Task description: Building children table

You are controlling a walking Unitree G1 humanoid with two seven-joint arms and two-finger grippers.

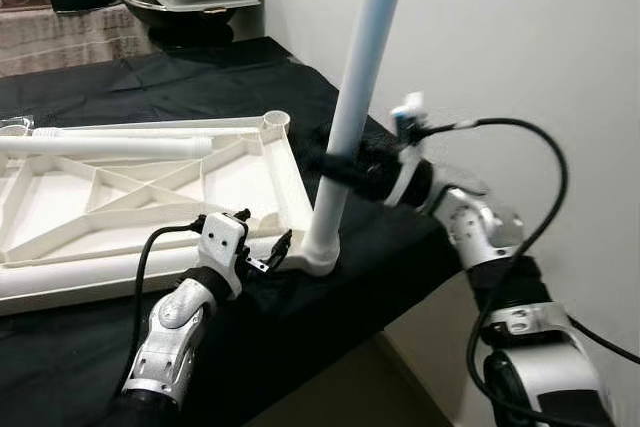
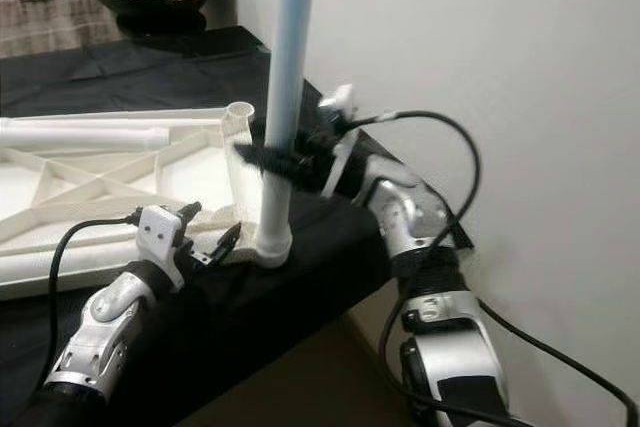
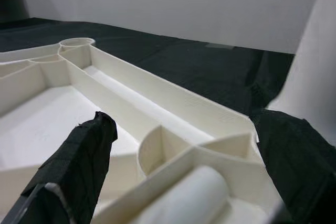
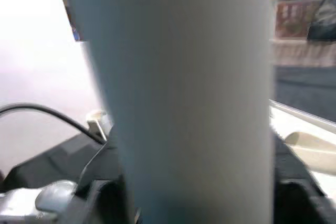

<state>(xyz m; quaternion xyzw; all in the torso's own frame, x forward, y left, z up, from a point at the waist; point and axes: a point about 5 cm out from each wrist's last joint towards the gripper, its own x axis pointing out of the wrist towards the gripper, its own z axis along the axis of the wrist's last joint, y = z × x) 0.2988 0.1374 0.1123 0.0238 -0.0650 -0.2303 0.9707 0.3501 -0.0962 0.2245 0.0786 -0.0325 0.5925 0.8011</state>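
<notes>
Right gripper (image 1: 335,169) grasping upright leg (image 1: 358,97) in tabletop (image 1: 150,197) near-right corner | left gripper (image 1: 265,247) released, straddling near rim beside it

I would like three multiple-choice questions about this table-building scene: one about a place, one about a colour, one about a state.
1. Where does the upright leg stand?
A. in the tabletop's near right corner socket
B. flat on the cloth
C. in the black bowl

2. What colour is the cloth under the tabletop?
A. white
B. black
C. red

3. What is the right gripper doing?
A. hanging idle
B. closed around the upright leg
C. resting open on the wall

Answers: 1 A, its foot sits in the corner socket; 2 B, black fabric surrounds the white frame; 3 B, its jaws clasp the leg partway up.
</notes>
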